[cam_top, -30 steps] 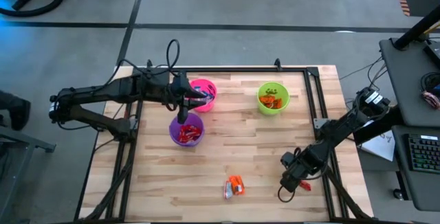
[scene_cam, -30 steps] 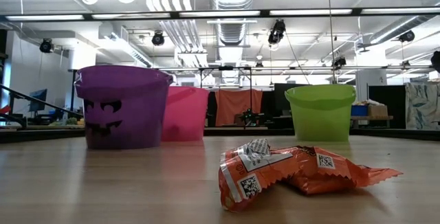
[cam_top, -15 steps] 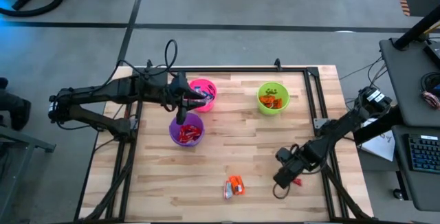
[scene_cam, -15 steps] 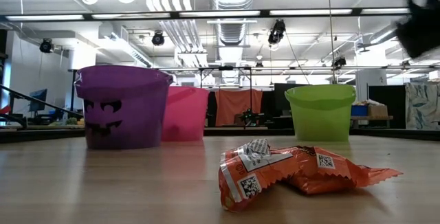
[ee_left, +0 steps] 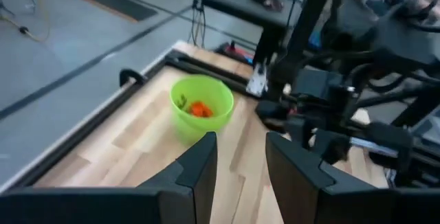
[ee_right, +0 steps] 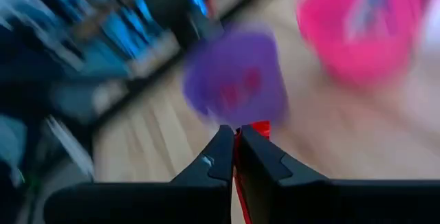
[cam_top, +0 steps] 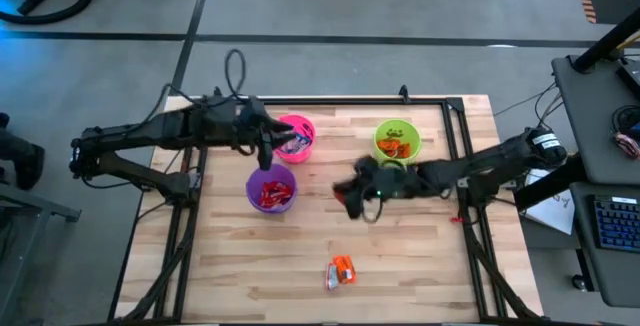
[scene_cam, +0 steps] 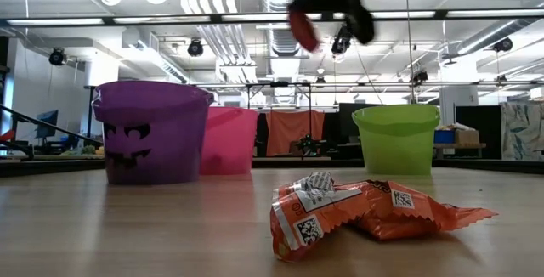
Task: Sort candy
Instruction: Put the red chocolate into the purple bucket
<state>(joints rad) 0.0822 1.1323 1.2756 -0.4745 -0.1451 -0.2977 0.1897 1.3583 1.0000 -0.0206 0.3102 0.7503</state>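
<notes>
- Right gripper [cam_top: 350, 198] hangs above mid-table on an outstretched arm, fingers pinched on a red candy [ee_right: 258, 128].
- Left gripper [cam_top: 265, 152] hovers on its bent arm, fingers [ee_left: 199, 165] parted.

Purple cup [scene_cam: 151, 132] with a black bat face, pink cup [scene_cam: 228, 140], lime green cup [scene_cam: 396, 138]; orange-wrapped candy [scene_cam: 361, 211] with white patches; red candy [ee_right: 258, 128] between dark fingers

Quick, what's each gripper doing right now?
Left gripper: open, empty, above the pink cup.
Right gripper: shut on a red candy, mid-table, facing the purple cup.
</notes>
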